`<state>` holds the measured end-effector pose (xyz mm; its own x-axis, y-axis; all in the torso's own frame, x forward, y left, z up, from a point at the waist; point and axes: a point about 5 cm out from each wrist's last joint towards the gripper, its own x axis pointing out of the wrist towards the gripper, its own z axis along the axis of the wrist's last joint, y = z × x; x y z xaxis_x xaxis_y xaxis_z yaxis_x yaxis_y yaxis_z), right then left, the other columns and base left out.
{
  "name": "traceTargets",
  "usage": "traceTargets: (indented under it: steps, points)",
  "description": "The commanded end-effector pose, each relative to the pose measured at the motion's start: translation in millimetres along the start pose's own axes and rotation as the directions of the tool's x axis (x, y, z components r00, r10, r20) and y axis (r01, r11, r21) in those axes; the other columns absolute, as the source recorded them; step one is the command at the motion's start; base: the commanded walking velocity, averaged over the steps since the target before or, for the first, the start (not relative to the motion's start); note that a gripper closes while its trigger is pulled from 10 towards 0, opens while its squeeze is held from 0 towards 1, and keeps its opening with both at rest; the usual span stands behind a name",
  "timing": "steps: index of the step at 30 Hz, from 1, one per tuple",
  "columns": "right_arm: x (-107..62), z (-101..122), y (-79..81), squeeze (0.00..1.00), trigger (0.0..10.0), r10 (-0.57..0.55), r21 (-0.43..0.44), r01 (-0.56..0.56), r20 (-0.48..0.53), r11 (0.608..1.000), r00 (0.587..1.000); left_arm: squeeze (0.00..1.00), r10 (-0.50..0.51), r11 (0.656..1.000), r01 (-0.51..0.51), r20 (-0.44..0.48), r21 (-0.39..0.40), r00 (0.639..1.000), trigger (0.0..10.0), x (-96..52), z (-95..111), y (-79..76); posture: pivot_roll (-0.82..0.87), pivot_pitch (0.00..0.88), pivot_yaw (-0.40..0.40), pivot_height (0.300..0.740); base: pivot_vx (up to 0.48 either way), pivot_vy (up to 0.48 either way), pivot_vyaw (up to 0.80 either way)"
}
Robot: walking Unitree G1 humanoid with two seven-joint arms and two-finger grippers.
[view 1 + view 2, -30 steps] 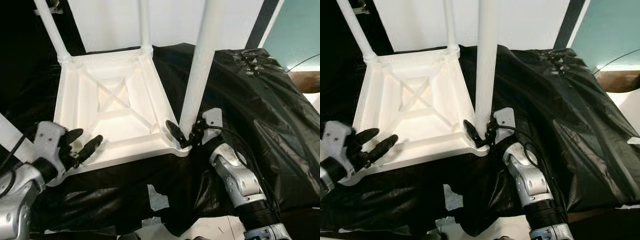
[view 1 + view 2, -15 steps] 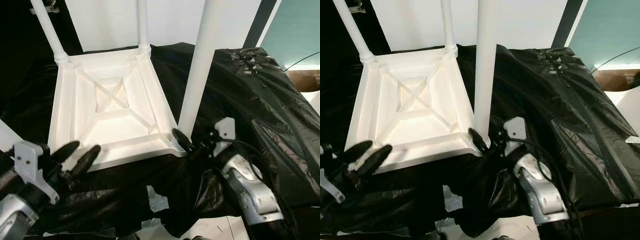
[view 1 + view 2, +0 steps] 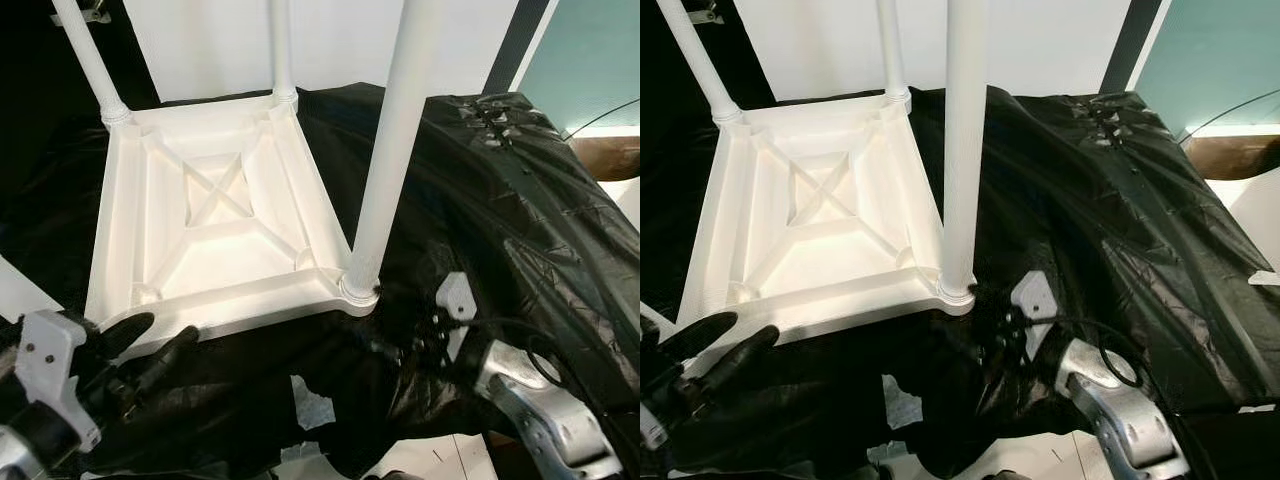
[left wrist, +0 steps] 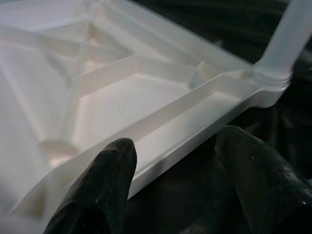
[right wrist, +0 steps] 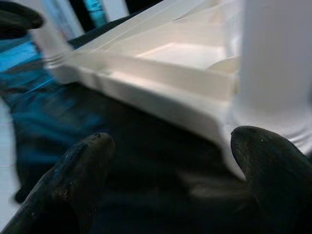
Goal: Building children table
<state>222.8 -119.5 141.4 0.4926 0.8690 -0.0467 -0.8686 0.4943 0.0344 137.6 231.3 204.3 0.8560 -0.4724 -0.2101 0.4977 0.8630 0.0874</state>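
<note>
Your left gripper [image 3: 150, 345] has backed off the near-left corner of the tabletop [image 3: 215, 235]. A second ago its fingers sat right at the base of the leg there; now they hang spread wide and holding nothing, just short of the near edge, over the black sheet [image 3: 500, 200]. The left wrist view confirms it: both fingers are apart, with the rim between and beyond them, untouched.

The tabletop lies upside down on the sheet, ribs and cross-brace facing up. Two far legs [image 3: 90, 60] stand in their corners. The near-left socket [image 3: 147, 293] has a leg in it.

The near-right leg [image 3: 385, 170] stands upright in its corner with its collar seated on the rim. Your right gripper [image 3: 400, 345] was closed around its base a second ago; it has let go and drawn back toward you, low over the sheet. In the right wrist view its fingers are wide apart and empty, with the leg's base just ahead.

Judging from that, this leg is in and holds by itself. No socket remains to fill.
</note>
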Motion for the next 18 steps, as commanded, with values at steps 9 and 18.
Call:
traceTargets:
  steps: [9,18]
  points:
    - [26.7,5,-3.1,0.0,10.0,0.105,-0.01,-0.105,0.026,0.994,0.994,0.0,0.057,0.997,-0.052,-0.093,0.059,0.994,10.0,-14.9,-4,12.0,0.19,0.102,-0.04,0.74,0.0,0.0,0.0]
    - [61.6,4,-7.0,0.0,10.0,0.089,-0.026,-0.087,0.086,0.996,0.992,0.0,0.225,0.973,-0.217,-0.131,0.074,0.965,10.0,-31.1,-10,25.7,0.24,0.088,-0.073,0.74,0.0,0.0,0.0]
